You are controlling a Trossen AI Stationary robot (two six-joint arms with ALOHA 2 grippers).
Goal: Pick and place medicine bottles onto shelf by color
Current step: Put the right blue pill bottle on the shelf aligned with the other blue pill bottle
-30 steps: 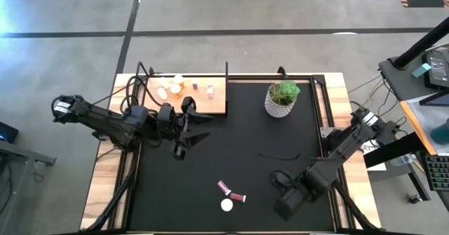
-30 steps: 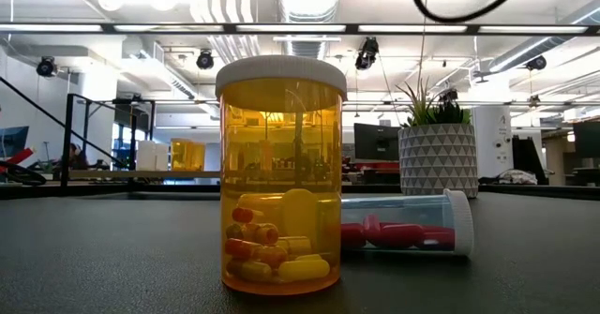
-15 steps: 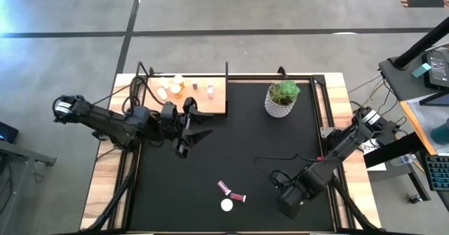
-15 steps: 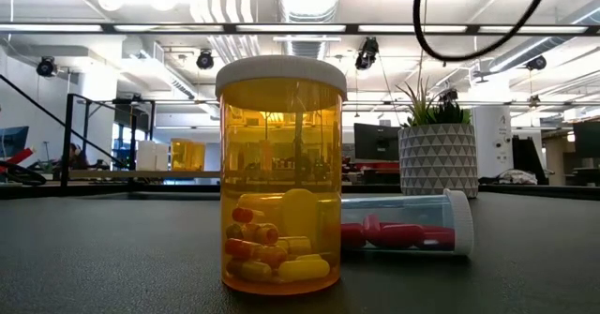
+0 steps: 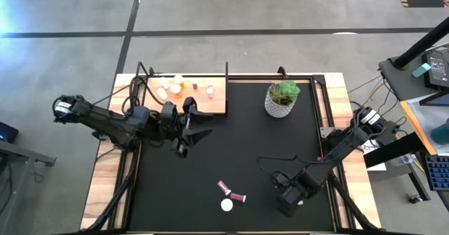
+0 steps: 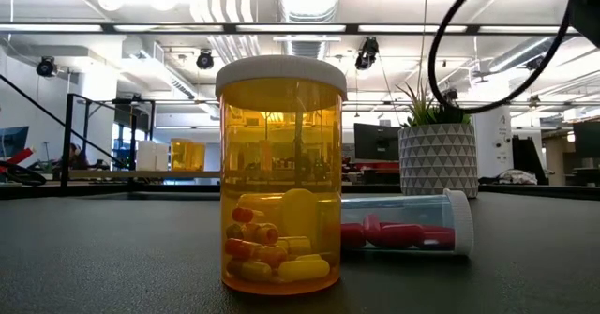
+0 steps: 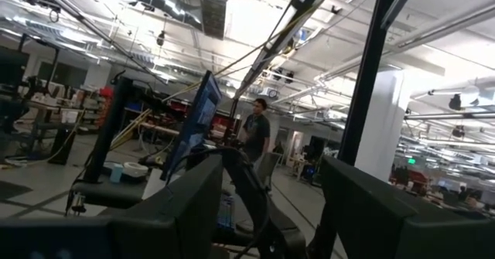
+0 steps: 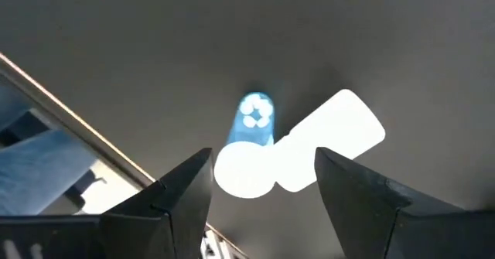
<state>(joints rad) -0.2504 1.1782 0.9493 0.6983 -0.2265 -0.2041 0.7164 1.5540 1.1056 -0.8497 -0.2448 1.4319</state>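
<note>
Three medicine bottles sit together on the black mat near the front edge. An orange one (image 6: 281, 173) stands upright under its white cap (image 5: 226, 205). A clear one with red capsules (image 6: 403, 225) lies on its side, and a maroon one (image 5: 223, 187) lies beside them. Several more bottles (image 5: 175, 88) stand on the pale wooden shelf (image 5: 217, 103) at the far left. My right gripper (image 5: 279, 193) hangs open to the right of the three bottles, tilted steeply down, and they show ahead of its fingers (image 8: 182, 189). My left gripper (image 5: 195, 123) is open, raised beside the shelf.
A white pot with a green plant (image 5: 282, 98) stands at the far right of the mat. A black cable (image 5: 277, 158) loops over the mat by the right arm. In the left wrist view a person (image 7: 255, 127) stands in the room beyond the table.
My right gripper has sunk toward the mat beside the three bottles, still open. Its cable loop has dropped into the low view. The bottles have not moved.
</note>
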